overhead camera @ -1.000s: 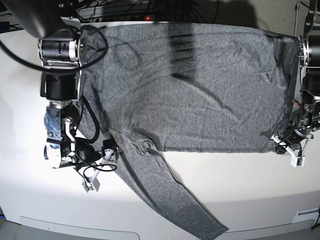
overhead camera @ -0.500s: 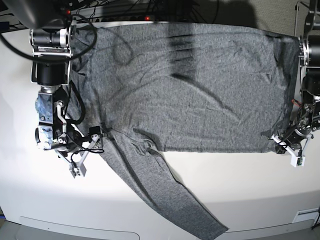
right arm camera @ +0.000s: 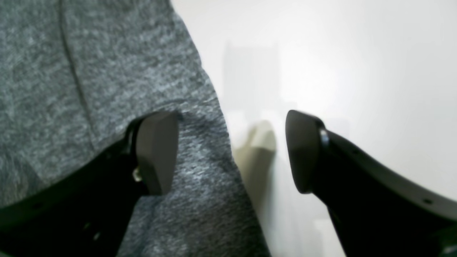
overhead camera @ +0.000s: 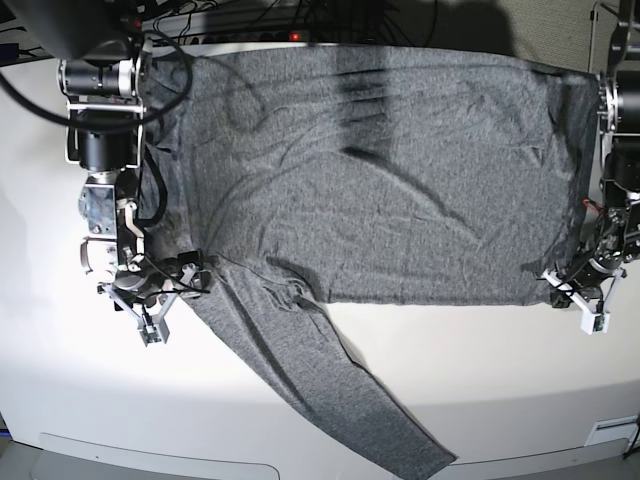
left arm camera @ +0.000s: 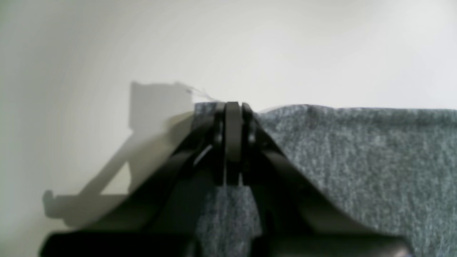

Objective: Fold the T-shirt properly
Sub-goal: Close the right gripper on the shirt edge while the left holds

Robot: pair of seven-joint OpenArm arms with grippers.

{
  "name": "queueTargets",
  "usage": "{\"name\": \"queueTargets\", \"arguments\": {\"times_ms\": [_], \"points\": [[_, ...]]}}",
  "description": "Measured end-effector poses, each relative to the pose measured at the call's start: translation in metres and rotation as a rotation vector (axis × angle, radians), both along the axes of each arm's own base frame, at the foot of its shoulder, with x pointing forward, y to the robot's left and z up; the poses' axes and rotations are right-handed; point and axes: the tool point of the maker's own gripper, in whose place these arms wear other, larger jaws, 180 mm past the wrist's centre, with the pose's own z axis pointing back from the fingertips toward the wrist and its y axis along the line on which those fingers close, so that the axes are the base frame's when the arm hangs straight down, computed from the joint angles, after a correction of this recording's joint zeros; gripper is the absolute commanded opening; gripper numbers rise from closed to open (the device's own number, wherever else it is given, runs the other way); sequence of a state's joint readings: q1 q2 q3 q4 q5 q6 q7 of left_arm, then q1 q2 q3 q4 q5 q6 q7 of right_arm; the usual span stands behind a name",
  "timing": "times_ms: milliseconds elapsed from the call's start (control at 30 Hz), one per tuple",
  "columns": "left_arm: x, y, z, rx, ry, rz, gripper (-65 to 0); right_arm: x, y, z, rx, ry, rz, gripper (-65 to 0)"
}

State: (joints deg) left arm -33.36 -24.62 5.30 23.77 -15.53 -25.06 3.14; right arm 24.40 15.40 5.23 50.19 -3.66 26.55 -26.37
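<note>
- The T-shirt (overhead camera: pixel 380 170) lay spread flat across the white table (overhead camera: pixel 480 390), its body reaching from the far edge towards the middle.
- One long sleeve (overhead camera: pixel 330 390) ran diagonally from the body's near left corner towards the near edge.
- The right gripper (overhead camera: pixel 170 300) stood at the left, jaws parted, at the cloth's edge where the sleeve began.
- The left gripper (overhead camera: pixel 570 290) sat at the body's near right corner; its jaw state could not be made out there.
- Dark cables (overhead camera: pixel 250 15) lay beyond the far edge.

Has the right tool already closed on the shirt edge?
No, the right tool stands wide open, one finger over the T-shirt and the other over bare table.
</note>
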Motion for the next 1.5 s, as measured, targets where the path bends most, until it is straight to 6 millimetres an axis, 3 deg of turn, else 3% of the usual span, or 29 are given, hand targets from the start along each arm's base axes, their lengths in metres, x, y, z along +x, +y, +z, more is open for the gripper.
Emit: {"name": "queueTargets", "arguments": {"times_ms": [467,667,900,1333,1500], "points": [[0.0,0.0,0.0,0.001,0.0,0.001,-65.0,0.013,0.003,0.016,0.026,-0.011,-0.014,-20.7],[0.0,0.0,0.0,0.0,0.0,0.0,-65.0,0.004,0.001,0.008,0.017,0.041,-0.021,-46.3],[0.0,0.0,0.0,0.0,0.0,0.0,-65.0,-0.002,0.001,0.003,0.022,0.059,-0.023,-65.0],[0.002,-0.001,0.002,0.003,-0.004,-0.005,-65.0,0.001,0.006,0.007,0.062,0.047,-0.028,-65.0],[0.008,-0.008,0.011,0.016,0.015,-0.038,-65.0,0.013,0.007,0.032,0.041,-0.02,-0.012,-65.0]]}}
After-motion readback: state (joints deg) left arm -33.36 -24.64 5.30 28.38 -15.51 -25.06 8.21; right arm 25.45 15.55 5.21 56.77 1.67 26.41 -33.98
